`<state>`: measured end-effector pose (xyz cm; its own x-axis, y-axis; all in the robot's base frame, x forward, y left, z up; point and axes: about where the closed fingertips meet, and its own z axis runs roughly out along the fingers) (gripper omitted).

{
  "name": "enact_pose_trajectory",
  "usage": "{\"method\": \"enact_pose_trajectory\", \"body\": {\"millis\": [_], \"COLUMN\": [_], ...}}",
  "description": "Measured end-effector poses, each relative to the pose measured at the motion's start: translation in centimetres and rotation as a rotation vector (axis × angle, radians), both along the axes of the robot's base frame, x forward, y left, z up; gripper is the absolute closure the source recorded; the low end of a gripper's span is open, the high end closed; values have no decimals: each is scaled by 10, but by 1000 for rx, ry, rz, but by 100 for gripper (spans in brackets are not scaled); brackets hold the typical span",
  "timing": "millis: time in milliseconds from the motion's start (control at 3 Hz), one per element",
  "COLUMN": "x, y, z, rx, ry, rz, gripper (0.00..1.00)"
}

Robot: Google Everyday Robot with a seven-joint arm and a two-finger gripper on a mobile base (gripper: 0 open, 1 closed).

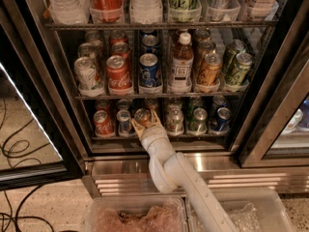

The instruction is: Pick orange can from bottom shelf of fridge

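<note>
The fridge (46, 88) stands open in front of me. On its bottom shelf (112, 137), the orange can (143, 115) stands in the front row, between a silver can (124, 121) and another silver can (174, 120). My gripper (145, 122) reaches up from below on a white arm. One finger is on each side of the orange can's body, closing on it. The can is upright at the shelf's front edge.
A red Coca-Cola can (103, 123) stands at the left of the bottom shelf, with a green can (198, 120) and a blue can (222, 119) to the right. The rack above holds cans and a bottle (181, 62). The ribbed steel base (116, 178) and plastic bins (135, 216) lie below. Cables (19, 146) lie on the floor at left.
</note>
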<state>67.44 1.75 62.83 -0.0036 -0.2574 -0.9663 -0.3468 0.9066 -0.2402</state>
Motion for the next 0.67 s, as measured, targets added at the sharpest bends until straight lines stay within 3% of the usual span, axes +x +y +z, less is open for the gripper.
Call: {"method": "enact_pose_trajectory", "body": {"millis": [667], "x": [0], "y": [0], "z": [0], "rx": [0], "ry": [0], "rz": [0], "gripper": [90]}}
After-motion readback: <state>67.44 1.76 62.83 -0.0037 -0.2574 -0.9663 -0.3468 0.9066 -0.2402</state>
